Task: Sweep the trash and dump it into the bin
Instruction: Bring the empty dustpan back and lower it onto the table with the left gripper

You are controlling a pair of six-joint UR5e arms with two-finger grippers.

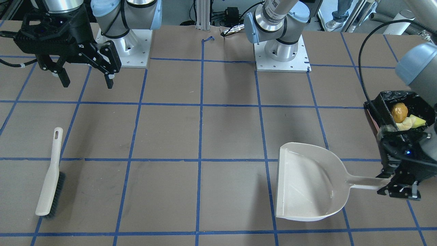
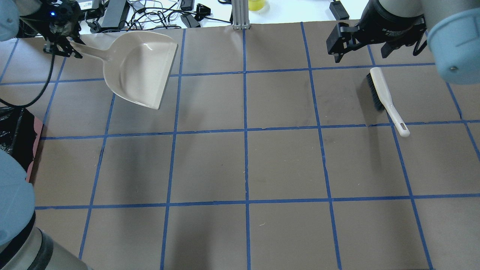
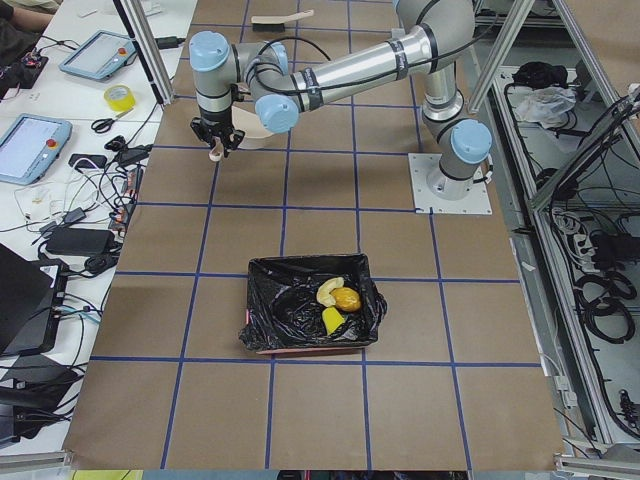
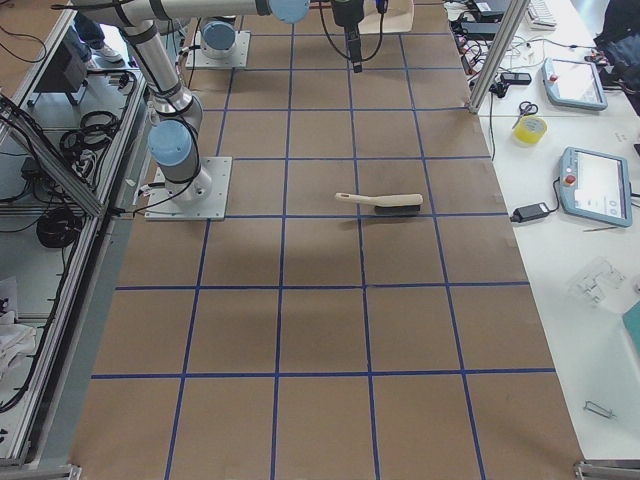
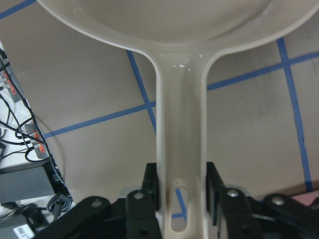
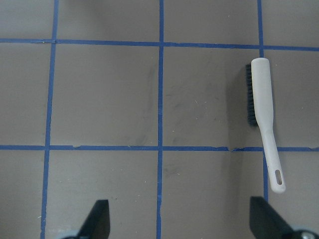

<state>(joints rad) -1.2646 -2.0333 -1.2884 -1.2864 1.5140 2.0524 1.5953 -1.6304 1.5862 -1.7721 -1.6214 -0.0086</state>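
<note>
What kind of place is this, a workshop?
Most likely a robotics research lab: two robot arms are bolted to a table marked with a blue tape grid, control tablets and loose cables lie on the side bench, and the trash in the bin is toy food.

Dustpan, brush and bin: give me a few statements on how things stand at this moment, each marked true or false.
1. All three pieces of trash lie inside the bin. True.
2. The dustpan carries one of the pieces. False: its pan is bare.
3. The right gripper holds the brush. False: the brush lies on the table, and the right gripper hangs open and empty, apart from it.
4. The left gripper is closed on the end of the dustpan's handle. True.
</note>
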